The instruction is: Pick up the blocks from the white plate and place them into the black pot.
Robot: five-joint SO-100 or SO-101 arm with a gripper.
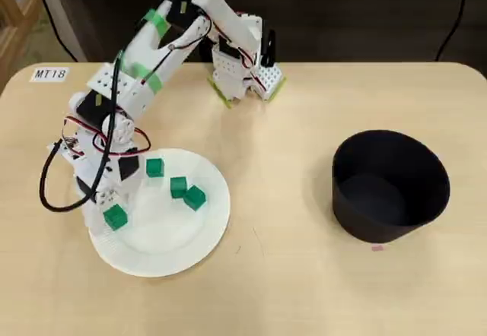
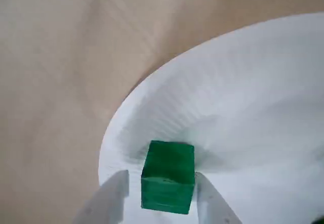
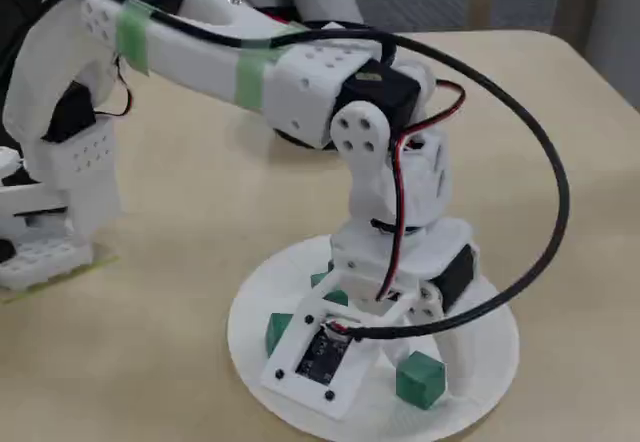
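Several green blocks lie on the white plate (image 1: 199, 233). In the overhead view one block (image 1: 115, 217) sits near the plate's left edge, and three more (image 1: 154, 168) (image 1: 179, 187) (image 1: 195, 198) lie further up. My gripper (image 2: 161, 178) is lowered over the left block (image 2: 167, 177), which rests on the plate (image 2: 243, 92) between my white fingers (image 2: 110, 197). The gripper is open, with a gap showing on the block's left side. In the fixed view this block (image 3: 420, 378) shows beside the wrist. The black pot (image 1: 358, 218) stands far right, with no block visible in it.
The arm's base (image 1: 243, 74) is fixed at the table's back edge. A black cable (image 3: 545, 192) loops out around the wrist. A label reading MT18 (image 1: 50, 73) sits at the back left corner. Bare table lies between plate and pot.
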